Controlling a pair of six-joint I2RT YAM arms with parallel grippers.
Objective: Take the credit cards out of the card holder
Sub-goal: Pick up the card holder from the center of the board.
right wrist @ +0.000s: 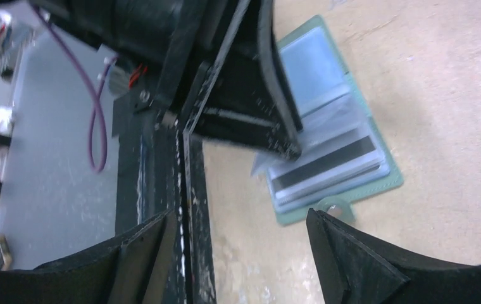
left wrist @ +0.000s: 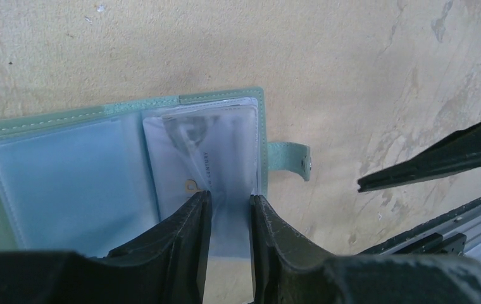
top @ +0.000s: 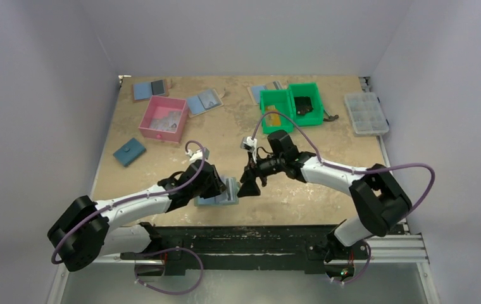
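Left fingers (left wrist: 181,244) pinching card holder (left wrist: 54,177) sleeve (left wrist: 228,218), black-striped card (right wrist: 326,166) — right wrist only

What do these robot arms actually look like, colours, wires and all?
Two matching arms: the left arm and right arm have smooth white links between chunky black joints. A purple cable loops loosely along each. The left gripper and right gripper each end in two black, wedge-shaped fingers with a rough, scuffed surface. No markings are readable.
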